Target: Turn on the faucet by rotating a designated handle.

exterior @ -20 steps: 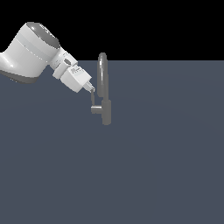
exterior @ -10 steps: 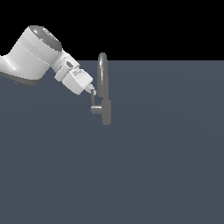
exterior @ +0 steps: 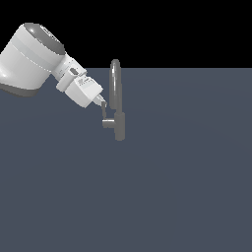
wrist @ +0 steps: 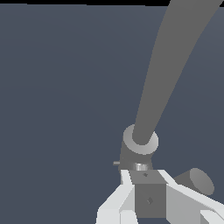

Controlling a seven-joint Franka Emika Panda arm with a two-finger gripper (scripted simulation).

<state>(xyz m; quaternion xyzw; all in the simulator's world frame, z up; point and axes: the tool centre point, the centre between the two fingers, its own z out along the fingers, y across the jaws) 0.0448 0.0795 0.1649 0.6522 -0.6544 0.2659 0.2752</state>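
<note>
In the exterior view the grey faucet (exterior: 119,127) stands upright with its tall arched spout (exterior: 115,83). The handle (exterior: 106,119) is a short stub off the body with a slim bar rising from it. My gripper (exterior: 102,105) reaches down from the exterior view's left onto the top of that bar. The wrist view shows the white fingers (wrist: 126,188) on either side of the handle's grey bar (wrist: 148,199), touching it. The faucet body (wrist: 139,146), the spout (wrist: 175,57) and the stub's round end (wrist: 197,180) lie just beyond.
The faucet stands on a flat, dark grey-blue surface (exterior: 187,187) that fills both views. My bulky white arm link (exterior: 32,59) hangs over the surface at the exterior view's upper left.
The arm has shifted slightly away from the faucet. The gripper stays at the handle bar, and the handle shows no clear turn.
</note>
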